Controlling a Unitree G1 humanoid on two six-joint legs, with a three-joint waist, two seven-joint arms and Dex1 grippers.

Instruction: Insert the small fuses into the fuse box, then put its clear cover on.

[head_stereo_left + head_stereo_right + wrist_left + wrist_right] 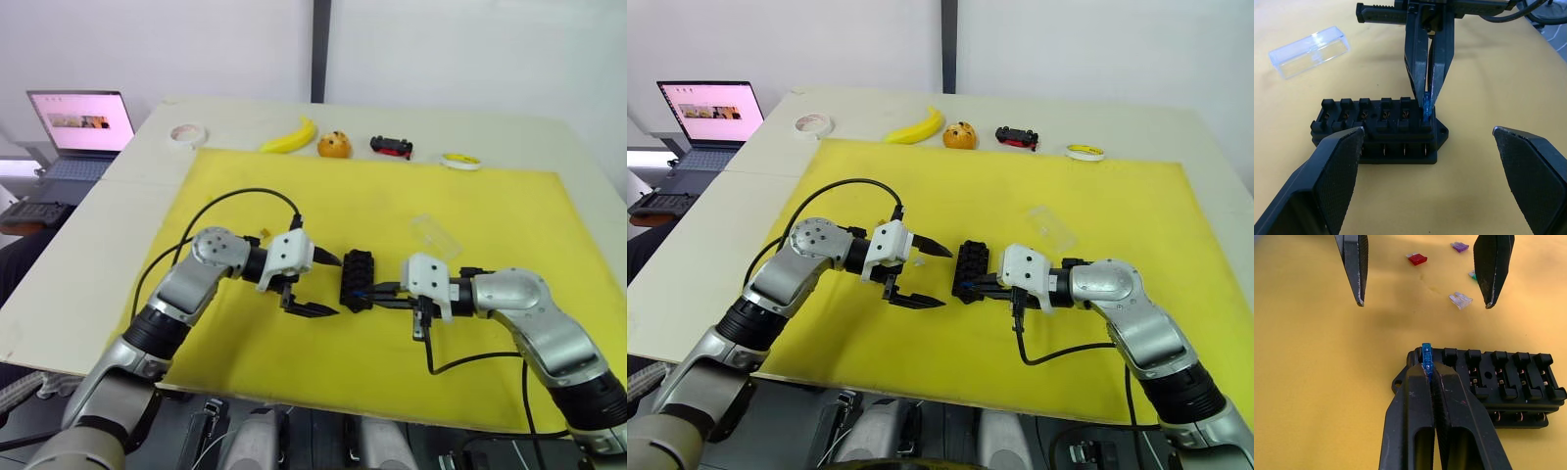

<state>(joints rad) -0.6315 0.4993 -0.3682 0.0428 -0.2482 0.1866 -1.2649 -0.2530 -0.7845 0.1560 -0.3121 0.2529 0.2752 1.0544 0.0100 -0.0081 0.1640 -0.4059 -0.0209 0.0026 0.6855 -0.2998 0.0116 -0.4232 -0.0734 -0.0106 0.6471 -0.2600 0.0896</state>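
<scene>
Blue fuse point(1426, 354) sits pinched between right fingers point(1415, 396) at fuse box point(1498, 382) end.

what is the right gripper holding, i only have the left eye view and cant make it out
Observer: The right gripper is shut on a blue fuse, at an end slot of the fuse box.
Operator: any other slots filled
Observer: No, the other slots that show in the wrist views look empty.
Operator: where are the spare fuses
Observer: Loose on the mat behind the open left gripper: a red fuse, a purple fuse, a green fuse and a pale fuse.
</scene>
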